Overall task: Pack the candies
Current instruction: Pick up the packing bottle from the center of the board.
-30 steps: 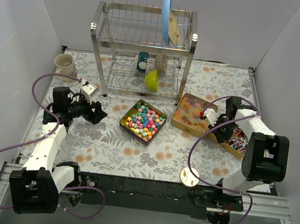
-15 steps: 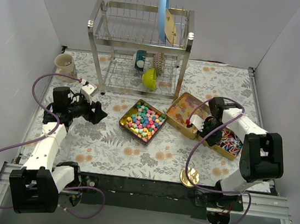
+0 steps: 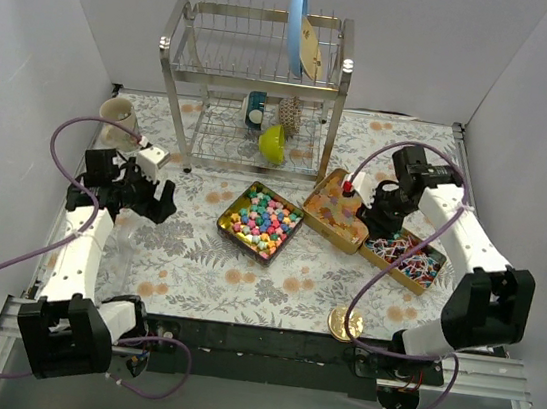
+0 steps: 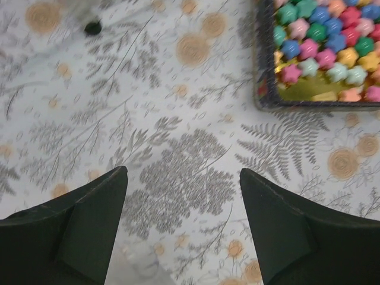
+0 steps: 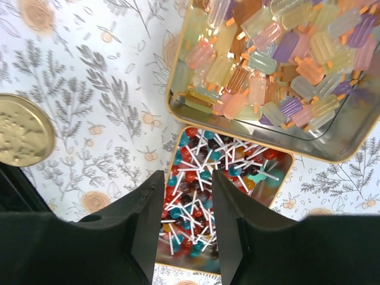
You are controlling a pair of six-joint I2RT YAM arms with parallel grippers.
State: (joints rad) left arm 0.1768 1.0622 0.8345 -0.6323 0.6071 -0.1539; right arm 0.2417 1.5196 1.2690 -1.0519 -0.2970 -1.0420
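Three open tins hold the candies. Multicoloured star pieces (image 3: pixel 262 219) fill the left tin, whose corner shows in the left wrist view (image 4: pixel 320 47). Pastel ice-lolly-shaped pieces (image 3: pixel 333 210) fill the gold tin (image 5: pixel 332 155). Red, blue and dark lollipops (image 3: pixel 408 259) fill the right tin (image 5: pixel 217 196). My right gripper (image 3: pixel 382 226) hovers above the lollipop tin, with its jaws (image 5: pixel 187 178) a little apart and empty. My left gripper (image 3: pixel 158 201) is wide open and empty (image 4: pixel 183 172) above the bare cloth left of the star tin.
The round gold lid (image 3: pixel 345 323) lies near the front edge and shows in the right wrist view (image 5: pixel 21 136). A steel dish rack (image 3: pixel 253 91) at the back holds a blue plate and a yellow-green bowl (image 3: pixel 275 143). A mug (image 3: pixel 117 115) stands at the back left.
My right gripper has risen off the tins and swung back. The pastel tin and the lollipop tin now lie a little further left. My left arm has drawn back to the left.
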